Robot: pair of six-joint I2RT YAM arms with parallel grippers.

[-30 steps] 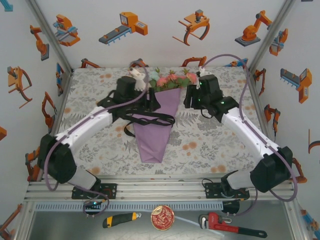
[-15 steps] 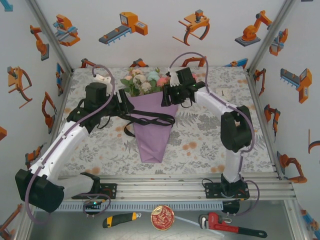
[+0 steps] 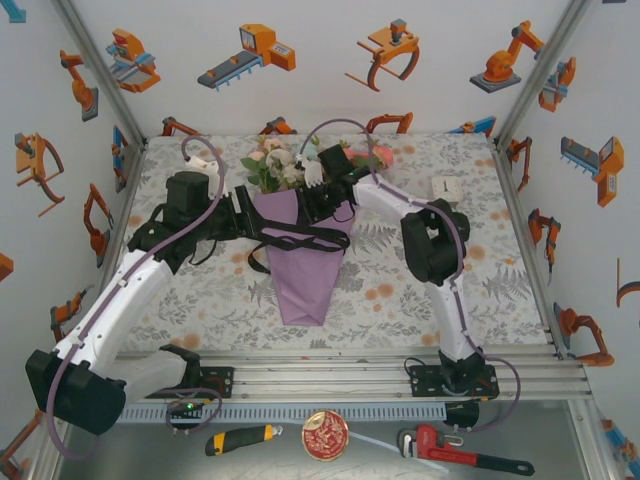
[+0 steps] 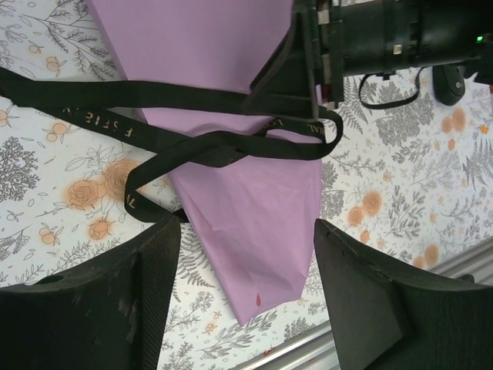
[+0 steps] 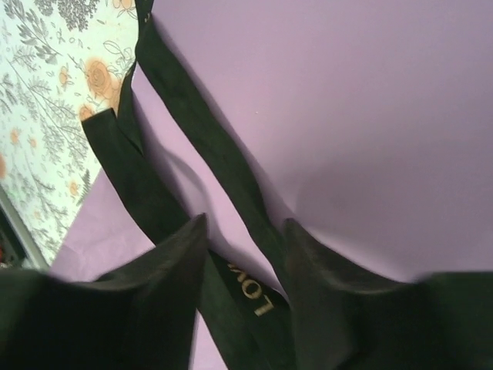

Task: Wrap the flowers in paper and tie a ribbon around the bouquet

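My left tool [image 4: 245, 239] hangs with its fingers spread wide and nothing between them, over the narrow end of the purple paper [image 4: 258, 208] and a loop of the black ribbon [image 4: 192, 146]. My right tool [image 5: 245, 231] is down on the paper. Its fingers are parted, and one gold-lettered strand of the ribbon lies in the gap between them, not pinched. A second strand runs beside it off toward the bench [image 5: 54, 100].

From above, both tools meet at the wide upper part of the cone, the left [image 3: 245, 210] on its left edge and the right [image 3: 318, 195] on top. The ribbon crosses the cone in loose loops. The flowers [image 3: 280, 165] stick out of its far end. The bouquet [image 3: 305, 275] lies flat at mid-bench, with its point toward my bases.
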